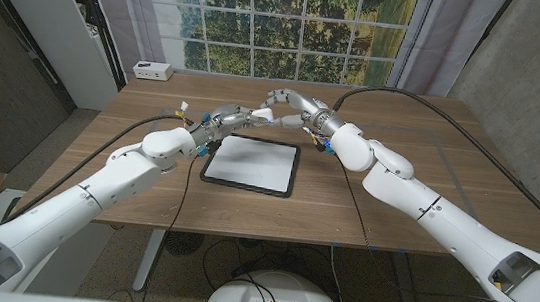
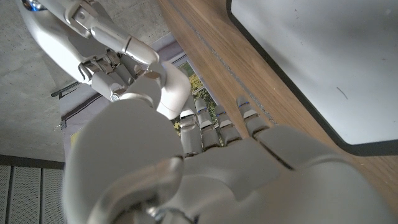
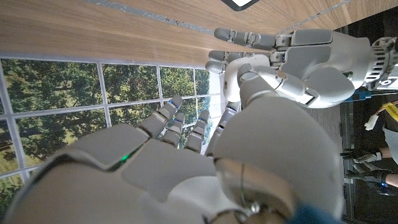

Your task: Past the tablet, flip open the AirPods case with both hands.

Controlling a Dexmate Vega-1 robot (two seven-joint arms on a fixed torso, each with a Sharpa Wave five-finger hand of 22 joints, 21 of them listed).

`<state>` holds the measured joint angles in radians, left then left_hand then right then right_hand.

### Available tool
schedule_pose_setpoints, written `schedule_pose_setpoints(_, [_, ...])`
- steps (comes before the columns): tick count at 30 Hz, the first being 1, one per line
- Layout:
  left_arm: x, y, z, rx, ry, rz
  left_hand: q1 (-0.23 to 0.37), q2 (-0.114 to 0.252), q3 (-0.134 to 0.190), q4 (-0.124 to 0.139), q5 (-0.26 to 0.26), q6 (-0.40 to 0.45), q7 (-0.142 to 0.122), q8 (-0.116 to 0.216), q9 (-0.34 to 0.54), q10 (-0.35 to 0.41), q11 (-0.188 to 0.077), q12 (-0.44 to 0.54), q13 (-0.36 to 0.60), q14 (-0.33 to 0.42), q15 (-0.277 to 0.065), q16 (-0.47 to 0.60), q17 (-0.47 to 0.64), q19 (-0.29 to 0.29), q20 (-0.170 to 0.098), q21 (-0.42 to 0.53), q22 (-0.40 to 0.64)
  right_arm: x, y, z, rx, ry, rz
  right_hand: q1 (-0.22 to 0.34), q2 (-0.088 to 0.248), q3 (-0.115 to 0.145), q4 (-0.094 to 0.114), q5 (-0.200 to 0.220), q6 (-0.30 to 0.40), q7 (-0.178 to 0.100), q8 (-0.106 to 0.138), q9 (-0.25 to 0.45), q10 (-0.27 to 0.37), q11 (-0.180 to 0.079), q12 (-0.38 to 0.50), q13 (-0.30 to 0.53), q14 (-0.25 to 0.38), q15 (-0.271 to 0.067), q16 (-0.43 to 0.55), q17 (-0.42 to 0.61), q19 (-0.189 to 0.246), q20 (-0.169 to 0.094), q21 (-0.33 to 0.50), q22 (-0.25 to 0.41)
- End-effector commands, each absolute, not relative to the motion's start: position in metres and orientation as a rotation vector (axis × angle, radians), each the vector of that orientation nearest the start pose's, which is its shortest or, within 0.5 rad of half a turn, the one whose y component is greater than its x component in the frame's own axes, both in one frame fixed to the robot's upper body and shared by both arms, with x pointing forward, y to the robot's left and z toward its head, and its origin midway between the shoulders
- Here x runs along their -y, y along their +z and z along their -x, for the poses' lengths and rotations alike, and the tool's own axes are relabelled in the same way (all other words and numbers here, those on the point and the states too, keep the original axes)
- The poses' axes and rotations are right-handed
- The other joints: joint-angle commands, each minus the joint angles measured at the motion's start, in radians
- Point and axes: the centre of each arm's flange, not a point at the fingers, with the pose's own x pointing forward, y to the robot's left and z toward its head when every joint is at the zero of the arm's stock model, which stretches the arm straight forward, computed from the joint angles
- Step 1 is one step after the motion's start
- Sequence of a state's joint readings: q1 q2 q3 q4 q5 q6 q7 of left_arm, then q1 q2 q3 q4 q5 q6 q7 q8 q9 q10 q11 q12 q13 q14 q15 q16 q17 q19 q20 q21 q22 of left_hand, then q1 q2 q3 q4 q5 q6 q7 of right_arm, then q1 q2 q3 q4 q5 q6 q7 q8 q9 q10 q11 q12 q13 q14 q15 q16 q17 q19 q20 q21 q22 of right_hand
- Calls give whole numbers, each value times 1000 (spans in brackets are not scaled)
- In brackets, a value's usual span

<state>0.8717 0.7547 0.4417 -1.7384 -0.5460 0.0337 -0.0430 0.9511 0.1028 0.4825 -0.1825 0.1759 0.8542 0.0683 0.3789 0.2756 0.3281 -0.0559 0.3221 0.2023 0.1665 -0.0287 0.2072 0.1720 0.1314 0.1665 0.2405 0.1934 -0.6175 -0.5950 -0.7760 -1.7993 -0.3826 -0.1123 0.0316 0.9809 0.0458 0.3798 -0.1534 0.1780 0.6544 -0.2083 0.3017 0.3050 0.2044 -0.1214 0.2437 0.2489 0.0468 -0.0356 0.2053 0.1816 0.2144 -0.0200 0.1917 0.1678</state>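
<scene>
A wall-sized picture of trees behind window panes [image 1: 288,24] fills the back of the room, and in front of it stands the wooden worktop [image 1: 396,199], with grey curtains to one side and a concrete wall to the other. A small white box [image 1: 152,70] sits at the worktop's far left corner. Near the middle lies the tablet [image 1: 252,163], flat, dark-framed, its screen pale and blank.

Just past the tablet's far edge, both arms reach in and meet. The left hand [image 1: 236,119] comes from the left and the right hand [image 1: 288,106] from the right, and between them is the AirPods case [image 1: 263,115], a small white rounded thing held above the wood. In the left wrist view the case [image 2: 169,92] sits against the fingers of the right hand [image 2: 106,53], and in the right wrist view the case [image 3: 238,76] is gripped by the left hand [image 3: 292,59], thumb pressed on it and fingers stretched along it. So both hands have hold of it. Whether the lid is up I cannot make out.
</scene>
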Motion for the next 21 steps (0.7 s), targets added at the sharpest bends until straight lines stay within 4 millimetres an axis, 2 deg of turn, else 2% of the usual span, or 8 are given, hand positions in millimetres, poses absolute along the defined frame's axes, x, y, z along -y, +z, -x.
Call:
schedule_pose_setpoints(1, [-238,14,-587,572,-326,-387,30,29,-10,15,-6,66,-81,7,24,17,-2,6,6,23,5,9,3,14,9,9,5,72,57,-566,804,381,1200,9,-22,-11,-5,7,-34,2,-23,-3,-28,2,-14,5,-20,-118,-11,2,-5,7,-6,0])
schedule_pose_setpoints(5, [-240,14,-584,588,-293,-436,23,28,-21,22,-5,71,-98,5,23,26,-4,9,9,28,8,9,5,19,11,12,7,74,63,-567,773,431,1187,7,-33,-22,-3,10,-68,4,-45,-8,-64,7,-28,6,-45,-111,-16,4,-12,13,-7,0])
schedule_pose_setpoints(10, [-240,14,-582,596,-276,-474,19,26,-30,27,-3,78,-107,4,21,32,-6,11,12,33,1,9,7,22,10,15,9,77,73,-571,731,515,1125,1,-34,-30,3,13,-99,-1,-64,-12,-92,9,-36,8,-60,-105,-16,5,-19,18,-8,1])
schedule_pose_setpoints(15, [-239,14,-580,604,-264,-540,14,24,-39,31,-1,80,-113,2,20,35,-11,12,15,36,-3,9,8,25,7,17,11,78,85,-577,708,595,1057,-7,-31,-34,9,13,-105,0,-69,-13,-100,10,-38,9,-64,-103,-15,6,-24,21,-9,1])
schedule_pose_setpoints(17, [-238,14,-579,604,-263,-563,12,23,-44,33,0,81,-118,1,19,35,-12,12,16,38,-5,9,9,26,8,18,11,78,90,-578,706,624,1022,-16,-12,-34,19,13,-106,-2,-71,-14,-100,9,-36,10,-63,-106,-11,9,-25,16,-8,1])
schedule_pose_setpoints(21, [-237,12,-579,601,-258,-590,8,20,-53,36,3,85,-123,-1,17,33,-20,10,19,39,-6,9,9,31,5,21,13,74,98,-578,712,657,982,-22,3,-34,26,12,-104,3,-72,-14,-92,11,-31,11,-56,-109,-7,10,-23,15,-6,1])
